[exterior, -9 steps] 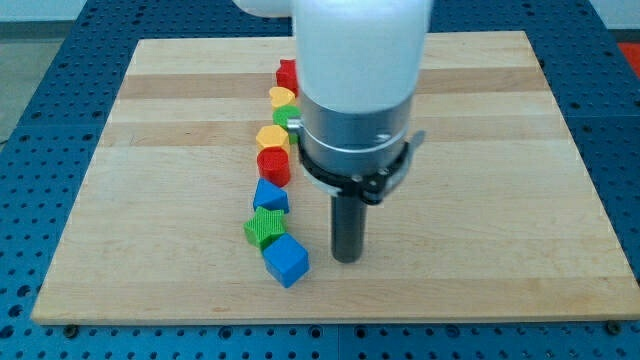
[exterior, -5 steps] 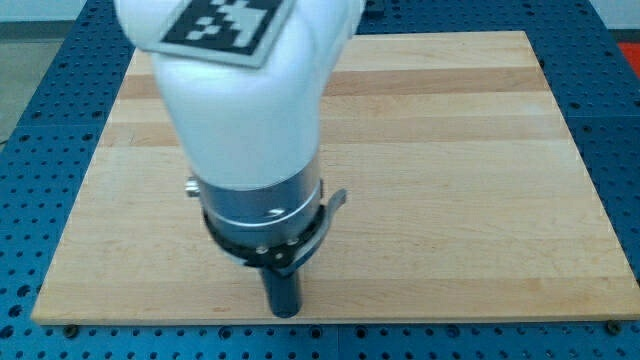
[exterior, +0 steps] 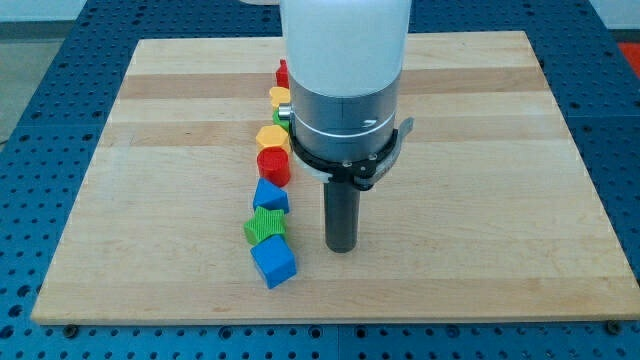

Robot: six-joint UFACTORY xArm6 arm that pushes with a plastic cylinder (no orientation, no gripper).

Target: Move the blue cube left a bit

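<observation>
Partly hidden: red block (exterior: 282,73) behind arm | my tip (exterior: 342,248) right of blue cube (exterior: 273,264), apart

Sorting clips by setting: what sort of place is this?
Probably a robotics lab bench: a wooden board on a blue perforated table, small blocks like the blue cube, and my tip beside it.

Bright, even light falls from overhead, leaving the bench (exterior: 470,150) pale and free of strong glare. Shadows are short and soft, pooled close under the blocks and the rod. Focus is sharp across the wood; the white arm housing (exterior: 345,45) at 12 o'clock is nearly washed out. Edges look straight, without distortion.
</observation>
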